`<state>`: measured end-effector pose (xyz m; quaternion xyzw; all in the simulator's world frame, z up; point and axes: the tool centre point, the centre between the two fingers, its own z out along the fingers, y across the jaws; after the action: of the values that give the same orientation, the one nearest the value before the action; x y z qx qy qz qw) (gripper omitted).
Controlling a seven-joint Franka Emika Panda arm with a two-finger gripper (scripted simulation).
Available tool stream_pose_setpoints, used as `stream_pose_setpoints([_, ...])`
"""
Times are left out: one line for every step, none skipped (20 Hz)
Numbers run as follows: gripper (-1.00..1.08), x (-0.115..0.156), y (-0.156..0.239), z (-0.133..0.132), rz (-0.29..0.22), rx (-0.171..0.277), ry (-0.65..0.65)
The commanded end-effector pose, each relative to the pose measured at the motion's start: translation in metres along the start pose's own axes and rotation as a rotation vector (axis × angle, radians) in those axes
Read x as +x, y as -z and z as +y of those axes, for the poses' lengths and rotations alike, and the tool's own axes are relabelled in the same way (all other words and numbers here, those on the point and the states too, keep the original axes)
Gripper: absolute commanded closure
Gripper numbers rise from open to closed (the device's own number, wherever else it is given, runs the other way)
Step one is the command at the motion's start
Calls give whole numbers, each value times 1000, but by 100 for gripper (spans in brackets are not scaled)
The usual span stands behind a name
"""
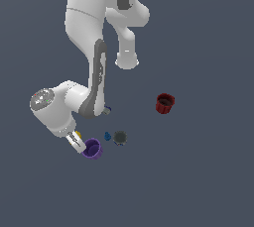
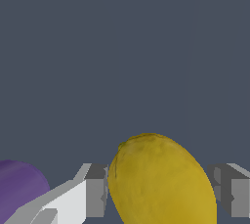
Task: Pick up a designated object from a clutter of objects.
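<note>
Gripper (image 2: 161, 196) straddling yellow lump (image 2: 163, 181), purple cup (image 2: 19, 186) just beside

- Both views evenly lit, flat slate-grey ground; no cast shadows seen under any item
- Exterior view: white arm (image 1: 84, 18) bright on upper surfaces, shading to grey on undersides; light seems to come from above
- Soft sheen on arm shells, no hard glare
- Exterior render coarse; small items near the purple cup (image 1: 92, 148) and the red cup (image 1: 164, 103) look soft-edged, details unreadable
- Wrist view: yellow lump (image 2: 163, 181) brighter toward one side, darker at the rim; surface mottled
- Finger (image 2: 73, 201) edges jagged, pixelated
- No edge distortion noticed
</note>
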<state>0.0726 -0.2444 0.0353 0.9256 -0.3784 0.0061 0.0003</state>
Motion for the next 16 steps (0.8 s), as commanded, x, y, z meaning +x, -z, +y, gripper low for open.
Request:
stream_pose_setpoints([108,-5,-7,-2,-12,-4,5])
stream_pose_setpoints([108,-5,-7,-2,-12,-4,5])
stream_pose_setpoints([108,-5,-7,-2,-12,-4,5])
stream_pose_setpoints([108,-5,-7,-2,-12,-4,5])
stream_pose_setpoints([108,-5,-7,-2,-12,-4,5])
stream_pose_setpoints([108,0,0,0,0,0,0])
stream_pose_setpoints([108,0,0,0,0,0,0])
stream_pose_setpoints([108,-1,1,0,0,0,0])
stream_pose_setpoints([108,-1,1,0,0,0,0])
stream_pose_setpoints([108,-2,3,0,0,0,0])
stream_pose_setpoints([108,-3,4,-1,0,0,0])
stream_pose_setpoints([108,-5,6,-1,0,0,0])
stream_pose_setpoints([108,-6,8,-1,0,0,0])
stream_pose_setpoints([108,-8,10,-1,0,0,0])
stream_pose_setpoints([108,-11,13,-1,0,0,1])
stream_pose_setpoints([108,-13,16,-1,0,0,1])
